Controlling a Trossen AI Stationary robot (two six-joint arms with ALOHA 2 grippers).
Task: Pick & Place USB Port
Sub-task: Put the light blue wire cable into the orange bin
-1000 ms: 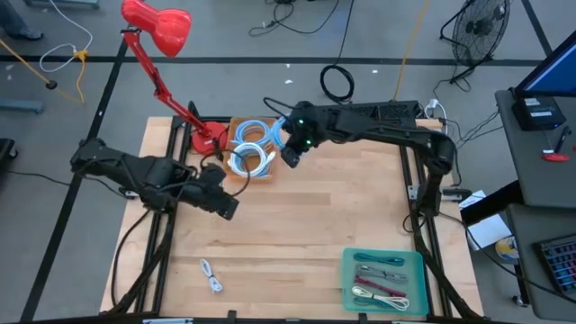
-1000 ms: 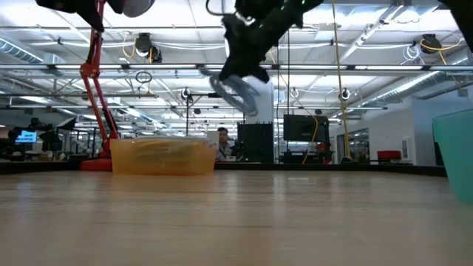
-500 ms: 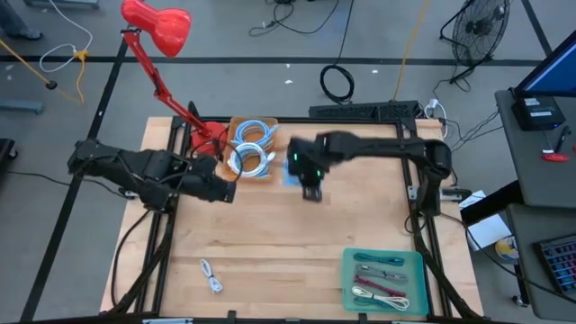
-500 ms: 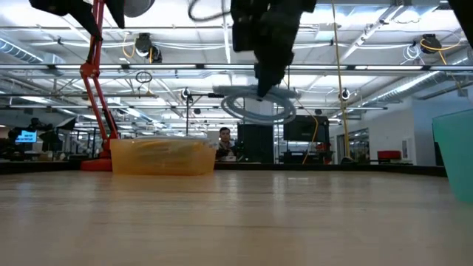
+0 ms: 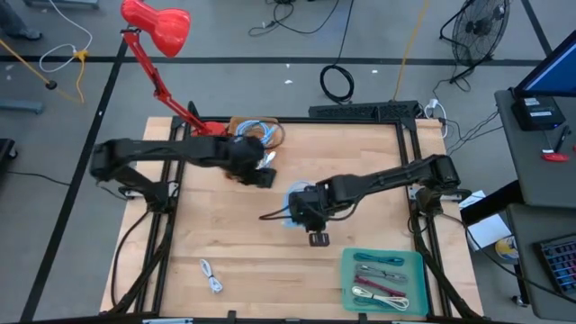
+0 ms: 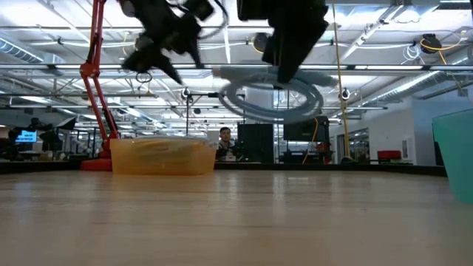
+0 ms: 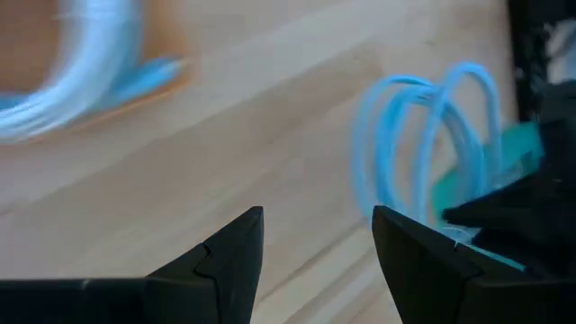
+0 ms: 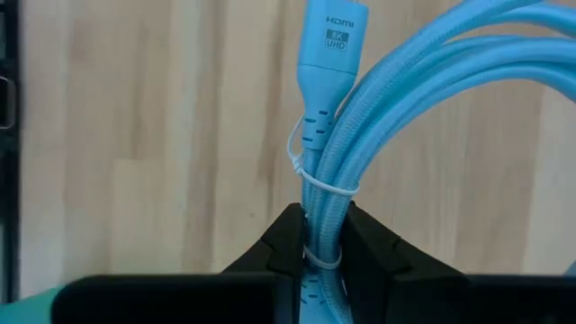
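Observation:
My right gripper is shut on a coil of light-blue cable, over the middle of the table. The coil's plug is printed HDMI, and a white tie binds the strands. In the high view the coil shows beside that gripper. My left gripper stands open in the air close to an orange bin of blue cables at the far left. Nothing is between its fingers. From there the held coil shows ahead. My right gripper pinches the bundled strands between its two fingers, just behind the white tie and the plug. The fingers come from above, slanting down, and lie across the bundle. The coil hangs roughly level under the fingers, clear of the table.
A teal tray holding several cables sits at the near right corner. A small white cable lies near the front left. A red desk lamp stands at the far left beside the bin.
My right gripper has carried the blue coil from above the orange bin toward the table's near edge and middle, sinking a little and turning about. My left gripper has swung toward the far edge and right, and now hangs near the bin.

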